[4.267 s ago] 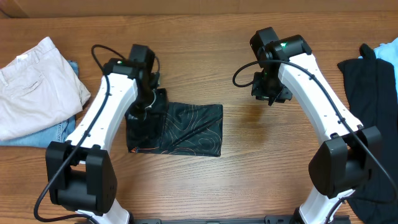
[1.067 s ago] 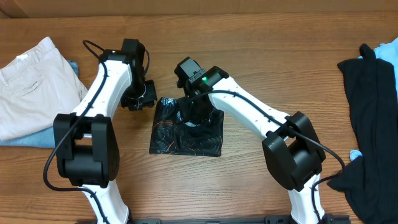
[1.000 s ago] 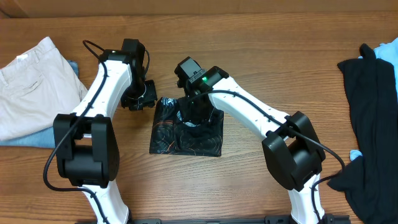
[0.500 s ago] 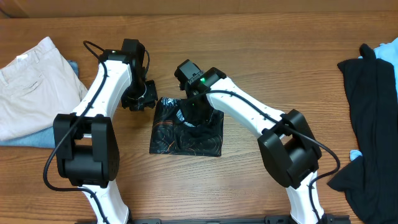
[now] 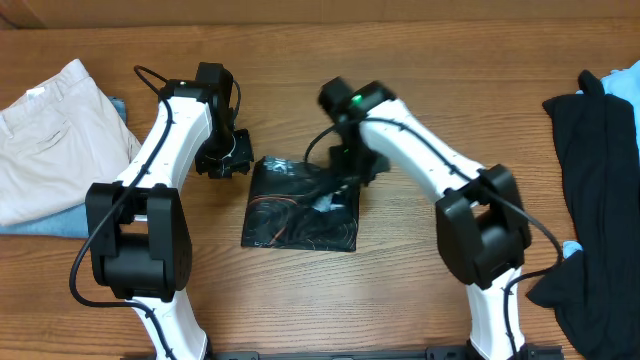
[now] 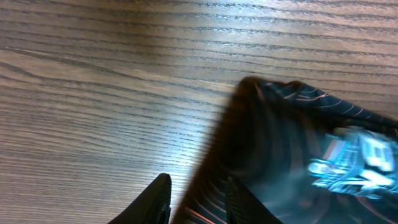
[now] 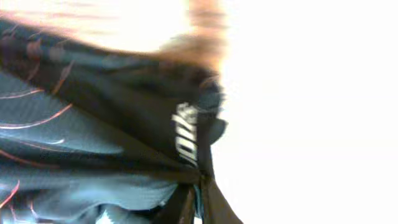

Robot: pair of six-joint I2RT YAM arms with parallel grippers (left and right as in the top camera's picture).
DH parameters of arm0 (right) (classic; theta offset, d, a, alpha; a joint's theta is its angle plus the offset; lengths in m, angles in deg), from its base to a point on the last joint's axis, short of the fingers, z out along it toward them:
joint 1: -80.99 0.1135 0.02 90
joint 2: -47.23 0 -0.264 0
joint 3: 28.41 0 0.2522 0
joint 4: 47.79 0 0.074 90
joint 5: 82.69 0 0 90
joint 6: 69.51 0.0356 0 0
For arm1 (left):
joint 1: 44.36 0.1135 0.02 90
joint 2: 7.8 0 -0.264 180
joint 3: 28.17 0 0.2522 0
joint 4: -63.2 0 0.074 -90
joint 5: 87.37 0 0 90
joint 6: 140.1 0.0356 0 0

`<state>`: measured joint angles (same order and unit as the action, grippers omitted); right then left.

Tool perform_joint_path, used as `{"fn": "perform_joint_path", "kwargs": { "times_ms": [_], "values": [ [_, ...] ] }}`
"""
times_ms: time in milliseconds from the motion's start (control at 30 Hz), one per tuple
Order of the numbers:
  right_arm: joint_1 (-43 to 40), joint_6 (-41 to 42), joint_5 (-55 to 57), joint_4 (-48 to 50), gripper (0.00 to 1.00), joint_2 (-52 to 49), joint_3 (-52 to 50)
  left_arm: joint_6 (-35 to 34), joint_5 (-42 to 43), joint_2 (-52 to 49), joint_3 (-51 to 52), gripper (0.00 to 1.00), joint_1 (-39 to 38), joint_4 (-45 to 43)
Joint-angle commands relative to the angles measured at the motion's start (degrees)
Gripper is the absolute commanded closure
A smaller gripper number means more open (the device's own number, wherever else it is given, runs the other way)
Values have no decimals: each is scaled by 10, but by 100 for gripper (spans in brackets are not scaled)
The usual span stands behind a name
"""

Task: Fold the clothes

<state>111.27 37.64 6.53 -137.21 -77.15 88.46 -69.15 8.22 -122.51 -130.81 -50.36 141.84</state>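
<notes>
Your right gripper [image 5: 343, 178] is pinching the jersey [image 5: 298, 212] at its 1 o'clock corner, jaws clamped on fabric. Your left gripper [image 5: 232, 160] is hovering with jaws parted, gripping nothing, jersey at its 4 o'clock.

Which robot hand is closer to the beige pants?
Left. The left gripper hovers between the beige pants and the jersey; the right gripper is beyond it, pinching the jersey.

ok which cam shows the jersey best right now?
Overhead: the whole folded jersey is in frame, edges clear. Left wrist catches only one corner, partly blurred. Right wrist is a blurred, overexposed close-up of fabric and white lettering.
</notes>
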Motion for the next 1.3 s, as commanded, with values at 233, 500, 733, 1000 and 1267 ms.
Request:
{"fn": "perform_joint_path", "kwargs": {
  "times_ms": [233,500,733,1000,1267],
  "values": [
    [-30,-10,31,-32,77,3,15,13,12,-5,-11,69,-4,5],
    [1,-10,17,-46,76,38,19,17,20,-1,-12,70,-7,11],
    [46,-48,17,-56,75,53,19,44,18,-1,-12,67,-35,8],
    [65,-66,-61,-47,73,57,18,54,15,-9,-11,60,-38,-13],
    [67,-101,-124,-9,69,57,-16,75,15,-35,-11,60,-40,-19]
  ]
}}
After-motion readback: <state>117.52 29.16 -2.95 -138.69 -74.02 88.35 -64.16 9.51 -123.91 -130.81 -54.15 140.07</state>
